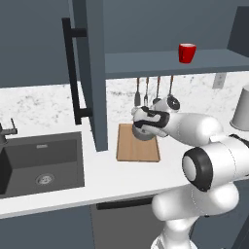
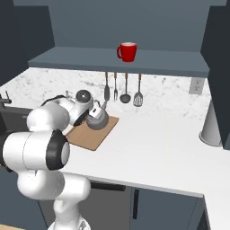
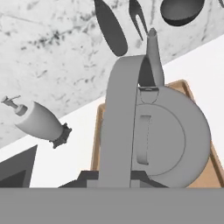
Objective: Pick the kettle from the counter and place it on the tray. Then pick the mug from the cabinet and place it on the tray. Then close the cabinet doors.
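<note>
My end effector [image 1: 144, 122] is clamped nearly shut on the arched loop handle of the squat grey metal kettle [image 2: 98, 119], which hangs directly beneath it over the light-brown wooden tray [image 1: 137, 148]; I judge straight down remains.

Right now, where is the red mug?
The mug stands on the shelf of the open cabinet, above the hanging utensils, up and right of the tray in both base views.

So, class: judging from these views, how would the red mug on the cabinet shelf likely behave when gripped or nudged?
The red mug looks rigid, probably light. Its broad base suggests sliding rather than tipping. Its smooth sides may be slippery; the side handle could make it swivel.
</note>
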### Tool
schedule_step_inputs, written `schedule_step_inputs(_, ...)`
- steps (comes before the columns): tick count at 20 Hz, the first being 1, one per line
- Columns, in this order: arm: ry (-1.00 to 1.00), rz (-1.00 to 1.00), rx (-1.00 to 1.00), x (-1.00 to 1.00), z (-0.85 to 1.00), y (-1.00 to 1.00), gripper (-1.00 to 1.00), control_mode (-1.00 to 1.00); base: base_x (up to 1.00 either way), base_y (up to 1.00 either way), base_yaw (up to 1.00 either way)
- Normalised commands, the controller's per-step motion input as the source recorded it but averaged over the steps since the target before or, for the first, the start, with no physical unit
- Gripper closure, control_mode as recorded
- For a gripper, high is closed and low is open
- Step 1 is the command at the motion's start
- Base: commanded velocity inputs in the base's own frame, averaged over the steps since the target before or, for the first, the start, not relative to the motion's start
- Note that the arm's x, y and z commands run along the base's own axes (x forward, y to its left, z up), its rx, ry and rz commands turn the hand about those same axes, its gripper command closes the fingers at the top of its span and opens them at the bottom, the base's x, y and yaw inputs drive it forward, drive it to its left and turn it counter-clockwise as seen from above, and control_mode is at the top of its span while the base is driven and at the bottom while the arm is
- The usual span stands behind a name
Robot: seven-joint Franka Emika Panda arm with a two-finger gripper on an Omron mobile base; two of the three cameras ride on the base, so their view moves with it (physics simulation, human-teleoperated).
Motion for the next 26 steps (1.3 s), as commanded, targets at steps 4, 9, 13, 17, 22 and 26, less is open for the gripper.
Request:
schedule_step_inputs(4, 0.19, 0.05, -0.03, 0.16, -0.32, 0.15, 1.00, -1.00, 0.00, 0.00, 0.00)
schedule_step_inputs(9, -0.01, 0.05, -0.06, 0.16, -0.27, 0.05, 1.00, -1.00, 0.00, 0.00, 0.00)
schedule_step_inputs(13, -0.13, 0.05, -0.02, 0.22, -0.08, 0.00, 1.00, -1.00, 0.00, 0.00, 0.00)
schedule_step_inputs(17, -0.12, 0.04, -0.01, 0.20, -0.08, 0.00, 1.00, -1.00, 0.00, 0.00, 0.00)
schedule_step_inputs(22, -0.05, 0.01, -0.02, 0.18, -0.22, 0.00, 1.00, -1.00, 0.00, 0.00, 0.00)
schedule_step_inputs(26, 0.00, 0.00, -0.03, 0.24, -0.31, 0.00, 1.00, -1.00, 0.00, 0.00, 0.00)
